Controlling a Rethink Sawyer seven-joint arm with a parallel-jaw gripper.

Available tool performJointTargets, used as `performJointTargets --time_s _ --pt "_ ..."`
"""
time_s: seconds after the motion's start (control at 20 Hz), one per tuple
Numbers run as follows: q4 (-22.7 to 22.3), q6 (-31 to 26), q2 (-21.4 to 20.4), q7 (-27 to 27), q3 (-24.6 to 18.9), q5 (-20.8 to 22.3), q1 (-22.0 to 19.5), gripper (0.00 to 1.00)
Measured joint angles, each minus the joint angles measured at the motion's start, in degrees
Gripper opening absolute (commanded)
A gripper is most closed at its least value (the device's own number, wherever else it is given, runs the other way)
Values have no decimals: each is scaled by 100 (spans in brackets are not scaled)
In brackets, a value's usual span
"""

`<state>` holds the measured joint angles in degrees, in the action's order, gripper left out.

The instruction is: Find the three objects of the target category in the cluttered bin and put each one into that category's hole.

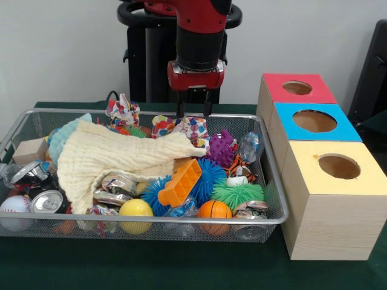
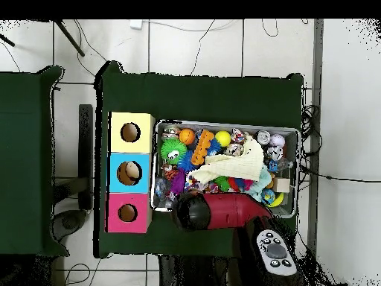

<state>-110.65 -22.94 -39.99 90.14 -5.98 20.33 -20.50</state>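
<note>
The wire mesh basket [image 1: 271, 181] is full of toys, and it also shows in the overhead view [image 2: 223, 124]. My gripper [image 1: 193, 110] hangs open and empty just above the basket's far rim. Right below it lies a patterned cloth bundle [image 1: 181, 127] in red, blue, yellow and white. A second bundle [image 1: 123, 111] sits at the far rim, to the left. The yellow-topped box [image 1: 363, 181] stands right of the basket, with its round hole [image 1: 339, 166] unblocked; the hole also shows in the overhead view [image 2: 130, 132]. In the overhead view the arm [image 2: 216, 212] hides the gripper.
A large cream cloth [image 1: 115, 157] covers the basket's left middle. Around it lie spiky rubber balls [image 1: 237, 194], an orange block [image 1: 179, 183], a yellow ball [image 1: 135, 208], crushed cans [image 1: 47, 201] and a baseball [image 1: 13, 205]. The blue-topped box [image 1: 314, 121] and the red-topped box [image 1: 297, 87] stand behind the yellow one.
</note>
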Motion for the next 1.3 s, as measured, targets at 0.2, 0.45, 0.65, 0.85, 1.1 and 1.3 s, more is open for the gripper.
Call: performJointTargets --time_s 0.2,0.45,0.65,0.85,1.1,1.3 --pt "109 0 85 0 0 1 34 100" --pt "225 0 193 0 -1 0 53 100" --pt "294 0 298 0 -1 0 54 100" --pt "305 0 407 0 2 0 55 100" --pt "306 0 459 0 46 0 95 100" --pt "307 0 478 0 55 0 142 100"
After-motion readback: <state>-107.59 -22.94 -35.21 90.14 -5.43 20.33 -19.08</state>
